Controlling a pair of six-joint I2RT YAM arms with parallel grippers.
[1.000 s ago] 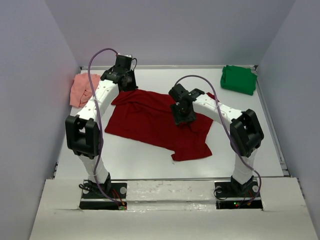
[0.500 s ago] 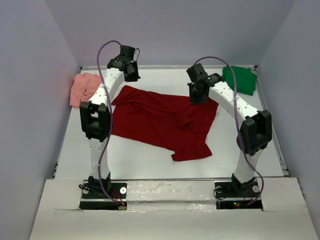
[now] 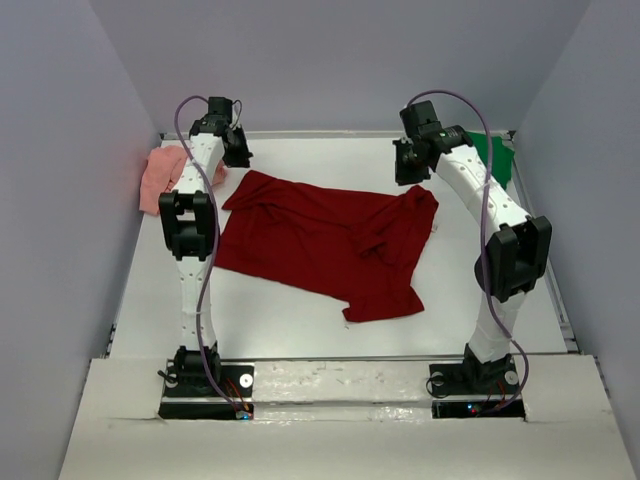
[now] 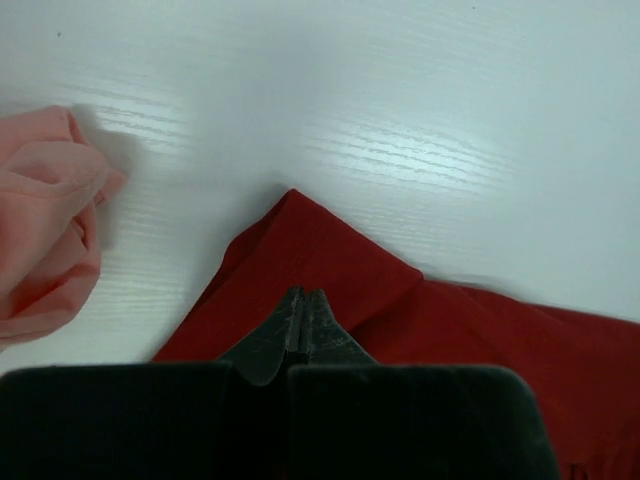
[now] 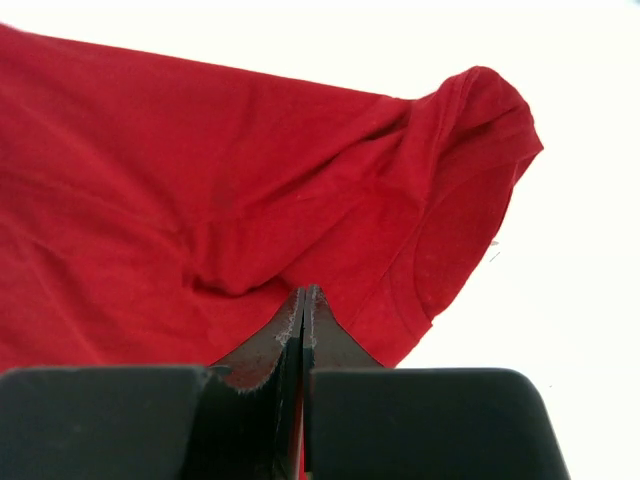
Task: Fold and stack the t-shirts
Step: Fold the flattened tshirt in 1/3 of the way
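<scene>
The dark red t-shirt (image 3: 320,240) lies spread, with creases, across the middle of the white table (image 3: 290,325). Its right sleeve (image 5: 480,110) points to the back right. My left gripper (image 3: 241,158) hangs shut and empty above the shirt's back left corner (image 4: 295,215). Over the right shoulder area (image 5: 250,180) hangs my right gripper (image 3: 409,176), also shut, with no cloth pinched. The pale pink t-shirt (image 3: 158,178) sits crumpled at the back left and also shows in the left wrist view (image 4: 45,220). The green t-shirt (image 3: 500,155) rests at the back right, partly behind my right arm.
Grey-lilac walls (image 3: 70,200) enclose the table on the left, back and right. A raised rail (image 3: 553,270) runs along the right edge. Both arms stretch far toward the back wall, with purple cables (image 3: 480,130) looping over them.
My right gripper left the red shirt and rose toward the back of the table, closing as it went, while my left gripper, already shut, came lower. The shirt stays lying where it was.
</scene>
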